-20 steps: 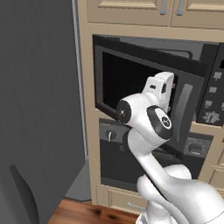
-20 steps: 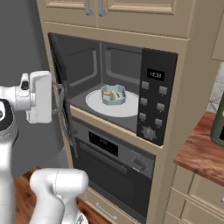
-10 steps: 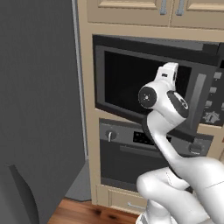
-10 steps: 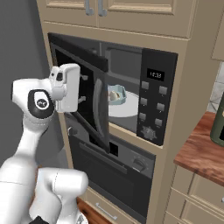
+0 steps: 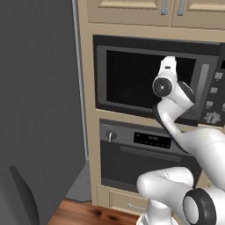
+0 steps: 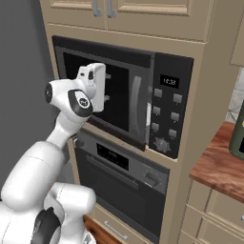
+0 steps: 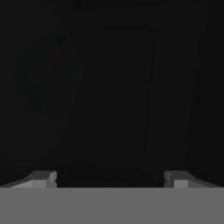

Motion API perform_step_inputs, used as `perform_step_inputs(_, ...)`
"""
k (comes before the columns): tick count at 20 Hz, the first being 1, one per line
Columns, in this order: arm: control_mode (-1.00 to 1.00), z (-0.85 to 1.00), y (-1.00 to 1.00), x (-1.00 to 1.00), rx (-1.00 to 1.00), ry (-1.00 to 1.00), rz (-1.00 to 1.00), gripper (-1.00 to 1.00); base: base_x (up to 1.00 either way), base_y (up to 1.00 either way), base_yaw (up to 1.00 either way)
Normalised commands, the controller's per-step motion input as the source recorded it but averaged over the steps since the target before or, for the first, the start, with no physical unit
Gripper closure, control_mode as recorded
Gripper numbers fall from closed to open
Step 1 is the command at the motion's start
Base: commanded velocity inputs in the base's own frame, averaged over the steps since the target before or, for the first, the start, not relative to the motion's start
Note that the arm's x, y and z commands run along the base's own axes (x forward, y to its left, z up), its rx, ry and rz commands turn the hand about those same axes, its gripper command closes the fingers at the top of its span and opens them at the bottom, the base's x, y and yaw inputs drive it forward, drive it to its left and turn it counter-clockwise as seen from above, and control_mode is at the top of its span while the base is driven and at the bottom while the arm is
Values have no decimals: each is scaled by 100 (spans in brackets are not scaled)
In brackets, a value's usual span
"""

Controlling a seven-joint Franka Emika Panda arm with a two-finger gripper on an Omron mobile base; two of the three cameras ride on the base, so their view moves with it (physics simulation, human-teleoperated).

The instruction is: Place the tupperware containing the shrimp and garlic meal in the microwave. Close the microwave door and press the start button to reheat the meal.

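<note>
Pincer (image 7: pixel 109 177) spread wide against microwave door (image 6: pixel 102 102)

A home kitchen, rendered: built-in microwave (image 6: pixel 124 100) straight ahead of the pincer (image 6: pixel 106 87), oven (image 6: pixel 121 183) with knobs and display below it, beige cabinet doors (image 6: pixel 143 5) above, wooden countertop (image 6: pixel 219 164) off to its right, tall dark fridge side (image 5: pixel 39 105) to its left.

- Oven (image 5: pixel 145 154) with knob and display, set below in beige cabinetry.
- Wooden countertop (image 6: pixel 220 164) at right.
- Upper cabinet doors (image 6: pixel 143 4) above.
</note>
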Motion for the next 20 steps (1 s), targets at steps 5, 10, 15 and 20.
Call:
perform_step_inputs(5,-100,29,-4,95,0,25,0,-100,0,0,0)
perform_step_inputs(10,-100,3,-20,74,0,15,0,-100,0,0,0)
perform_step_inputs(15,-100,-15,-16,-33,0,0,1,-100,0,0,0)
perform_step_inputs(20,-100,0,0,-99,0,-1,6,-100,0,0,0)
